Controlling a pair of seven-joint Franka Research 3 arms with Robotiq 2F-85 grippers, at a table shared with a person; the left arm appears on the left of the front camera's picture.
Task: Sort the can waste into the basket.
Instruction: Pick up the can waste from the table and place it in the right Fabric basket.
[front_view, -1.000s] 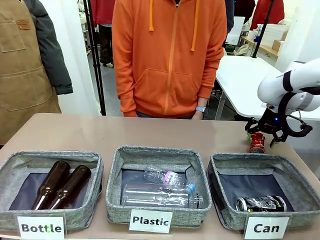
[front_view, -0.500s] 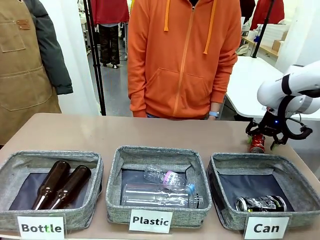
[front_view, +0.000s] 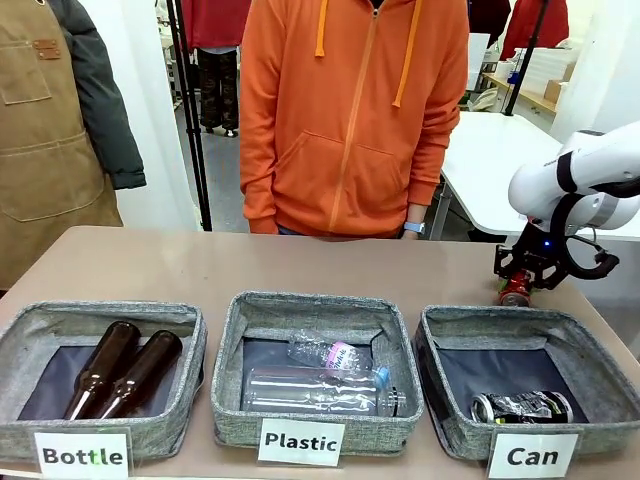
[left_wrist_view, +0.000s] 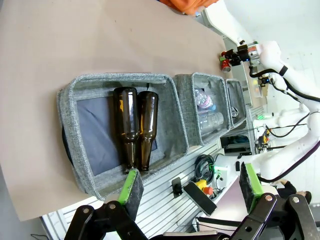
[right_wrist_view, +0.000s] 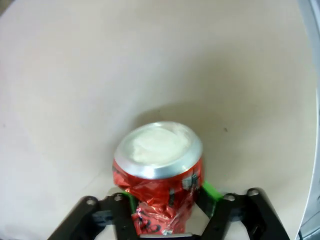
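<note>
Looking across the table (front_view: 300, 262) from the front, I had my right gripper (front_view: 518, 283) down at the far right, just behind the basket (front_view: 432, 372) marked "Can" (front_view: 532, 456). Its fingers were pinched on the red can (front_view: 516, 290), which stood on the tabletop close to the basket's back wall. The black and silver can (front_view: 522, 406) lay on its side along the near side of that basket, on the dark bottom. The middle bin (front_view: 226, 372) marked "Plastic" held two clear plastic bottles (front_view: 322, 388), and the left bin (front_view: 190, 362) marked "Bottle" held two brown glass bottles (front_view: 120, 368) side by side. A person in an orange hoodie (front_view: 352, 112) stood at the far side of the table.

From my left wrist, my left gripper (left_wrist_view: 190, 189) hung with its green pads (left_wrist_view: 131, 184) spread wide, with nothing between them. Beyond them I saw the bottle bin with the two brown bottles lying together, the other two bins in a row past it, and my right arm (left_wrist_view: 280, 75) far off, with the red can at its gripper.

From my right wrist, the red can sat pressed between my two fingers, its silver end facing the camera and its red side crumpled. A green pad (right_wrist_view: 210, 191) touched its side, and bare tabletop lay all around it.
</note>
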